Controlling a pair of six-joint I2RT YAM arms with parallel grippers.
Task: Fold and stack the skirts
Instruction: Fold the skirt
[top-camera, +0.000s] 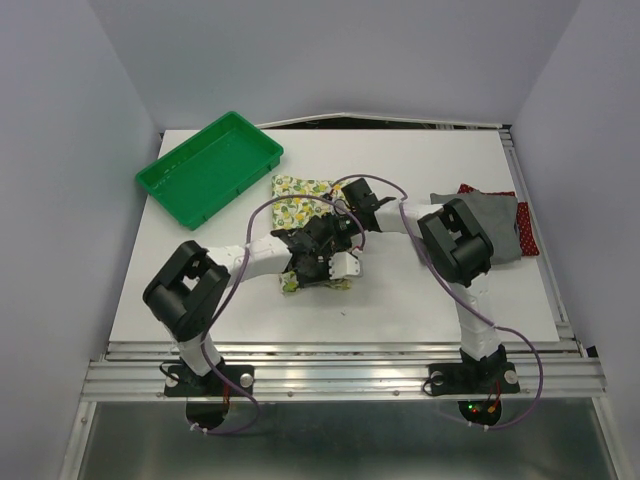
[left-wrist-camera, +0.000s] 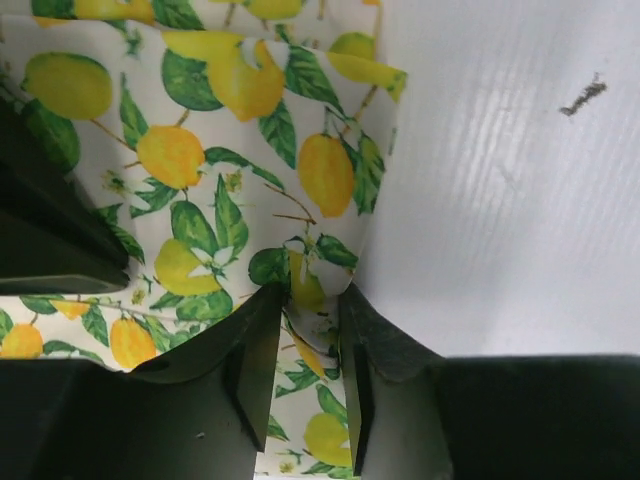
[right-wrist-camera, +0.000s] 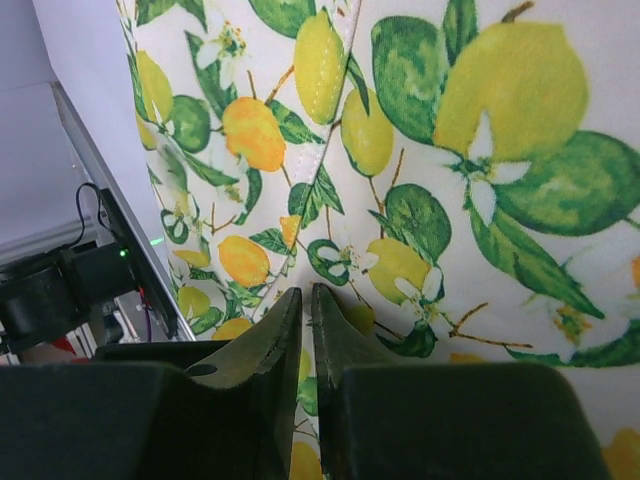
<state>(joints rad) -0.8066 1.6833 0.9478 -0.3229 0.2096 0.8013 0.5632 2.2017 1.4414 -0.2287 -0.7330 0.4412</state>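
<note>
The lemon-print skirt (top-camera: 300, 190) lies partly bunched in the middle of the white table (top-camera: 420, 290). My left gripper (top-camera: 314, 282) is over its near part; in the left wrist view it (left-wrist-camera: 310, 290) is shut on a raised fold at the edge of the lemon cloth (left-wrist-camera: 200, 150). My right gripper (top-camera: 345, 212) reaches in from the right; in the right wrist view it (right-wrist-camera: 305, 292) is pinched shut on the lemon cloth (right-wrist-camera: 450, 150) along a seam. The grey skirt (top-camera: 480, 215) lies on the dark red dotted skirt (top-camera: 526, 228) at the right edge.
A green plastic tray (top-camera: 240, 192) stands at the back left of the table. The two arms' wrists crowd close together over the lemon skirt. A metal rail (top-camera: 340, 350) runs along the near table edge.
</note>
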